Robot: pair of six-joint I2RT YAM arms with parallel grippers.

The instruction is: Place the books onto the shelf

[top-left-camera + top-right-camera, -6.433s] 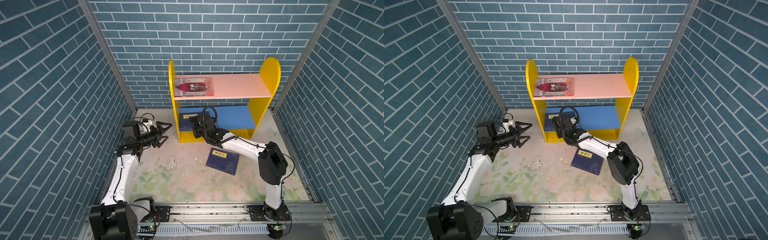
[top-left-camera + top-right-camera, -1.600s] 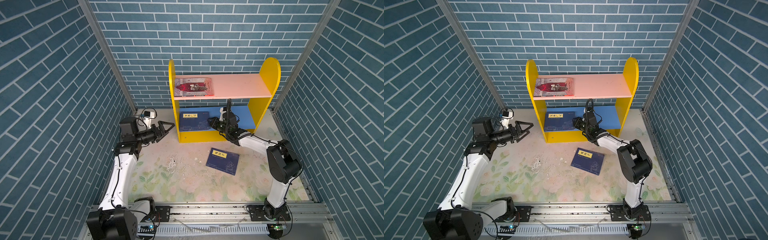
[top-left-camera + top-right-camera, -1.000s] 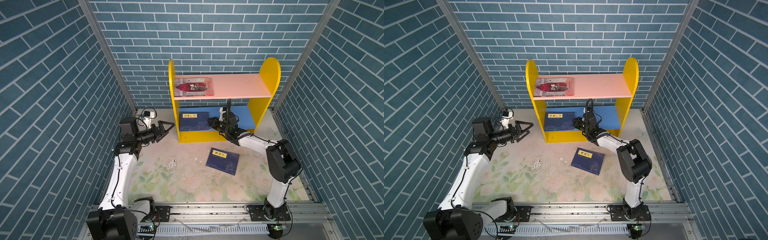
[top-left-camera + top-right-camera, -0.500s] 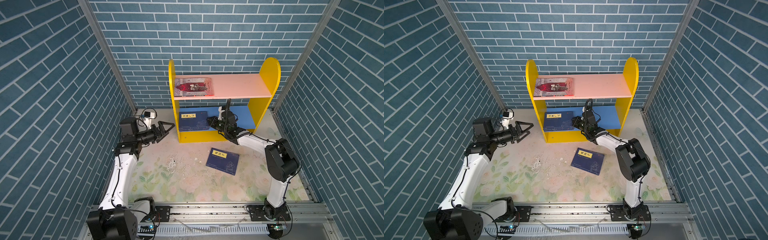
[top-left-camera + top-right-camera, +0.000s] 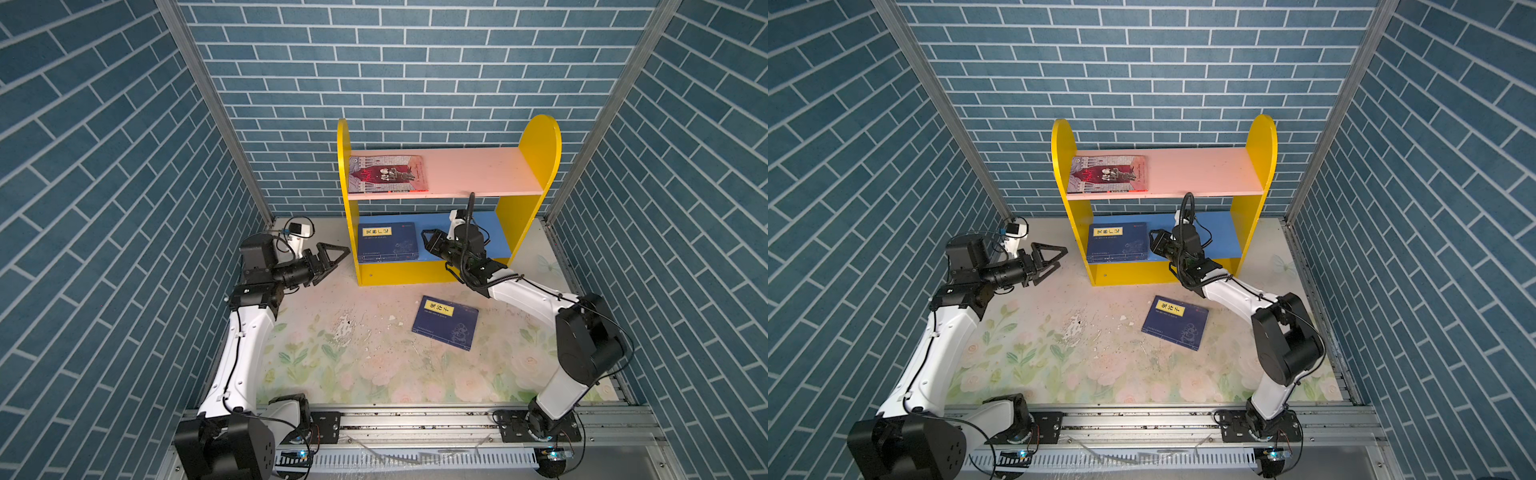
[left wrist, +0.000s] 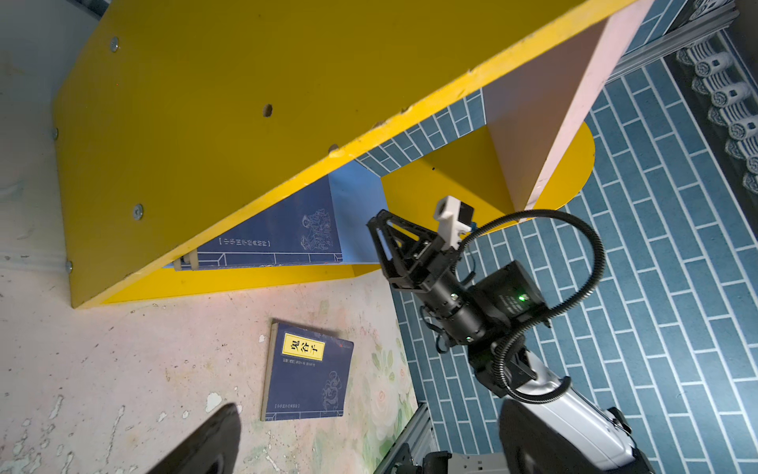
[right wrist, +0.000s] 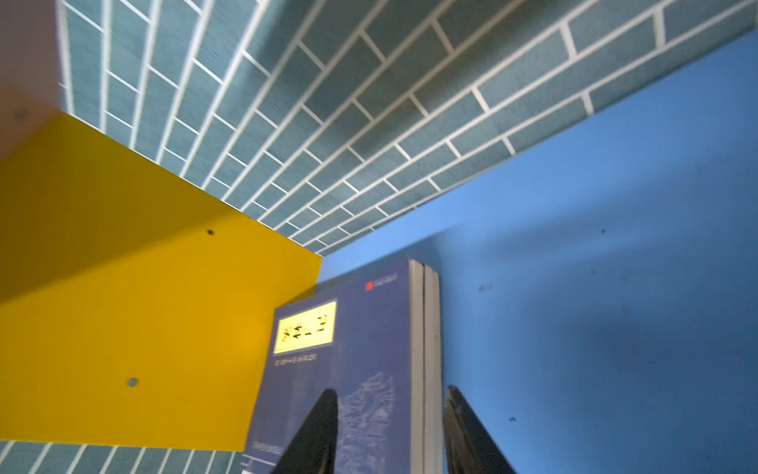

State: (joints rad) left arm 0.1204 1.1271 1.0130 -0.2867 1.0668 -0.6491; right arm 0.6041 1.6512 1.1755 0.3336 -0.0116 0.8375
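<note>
Shelf (image 5: 540, 141): grey-red book (image 5: 388, 174) flat on pink board (image 5: 478, 170), navy stack (image 5: 386, 243) on blue board (image 5: 496, 237), frame centre. One navy book (image 5: 445, 322) lies on the surface (image 5: 332, 365) below. Right pincer (image 5: 424, 241) part-open just clear of the stack's right edge, seemingly not clamping. Left pincer (image 5: 338, 259) wide, empty, frame left.

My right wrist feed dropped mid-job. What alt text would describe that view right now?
The right gripper, its two black fingertips parted, points toward the page edge of two stacked navy books lying flat on the shelf's blue lower board. A yellow side panel stands beside the books, with a blue brick wall behind.
</note>
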